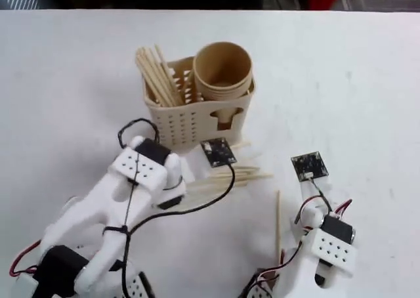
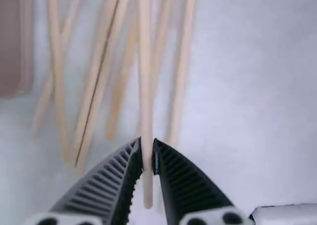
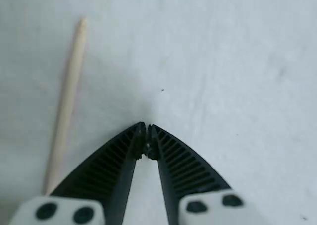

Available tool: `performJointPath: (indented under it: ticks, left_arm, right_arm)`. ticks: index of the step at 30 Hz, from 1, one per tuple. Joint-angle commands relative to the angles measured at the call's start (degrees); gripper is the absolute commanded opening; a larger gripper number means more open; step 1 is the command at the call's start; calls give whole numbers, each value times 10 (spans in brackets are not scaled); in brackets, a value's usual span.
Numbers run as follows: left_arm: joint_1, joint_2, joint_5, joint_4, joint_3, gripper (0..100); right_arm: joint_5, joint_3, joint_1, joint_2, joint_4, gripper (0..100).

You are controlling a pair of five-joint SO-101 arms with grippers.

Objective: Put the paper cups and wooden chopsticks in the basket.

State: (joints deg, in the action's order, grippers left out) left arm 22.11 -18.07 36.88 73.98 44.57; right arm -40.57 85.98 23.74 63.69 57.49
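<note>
I count one basket [image 1: 190, 121] on the table [image 1: 367, 81]. It holds one stack of paper cups [image 1: 223, 68]; several rims show, but I can't tell how many. It also holds one bundle of chopsticks [image 1: 156, 75], too tight to count. The loose pile [image 1: 249, 173] has roughly seven, plus one gripped chopstick [image 2: 144, 86] in my left hand [image 2: 147, 153]. One lone chopstick [image 1: 277, 219] lies apart.

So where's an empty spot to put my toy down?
The table is bare right of the basket and left of it. In front of the basket it's crowded with loose chopsticks.
</note>
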Motion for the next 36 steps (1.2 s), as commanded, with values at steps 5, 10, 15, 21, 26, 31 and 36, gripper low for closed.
performJointPath:
  ticks: [5,10,15,21,26,31,36]
  left_arm:
    - [-34,1,42,-126,103,42]
    - [-104,-4,78,-185,115,130]
    - [-114,-4,91,-192,86,123]
    - [-95,-4,89,-186,32,123]
    - [-23,-3,89,-164,5,127]
    - [34,2,54,-217,10,128]
    - [38,17,55,-229,10,128]
  right_arm:
    - [-4,-4,-2,7,-7,18]
    - [-4,-4,-2,7,-7,18]
    - [-4,-4,-4,7,-7,18]
    - [-4,-4,-5,7,-7,18]
    - [-4,-4,-5,7,-7,18]
    - [-4,-4,-5,7,-7,18]
    - [-4,-4,-5,7,-7,18]
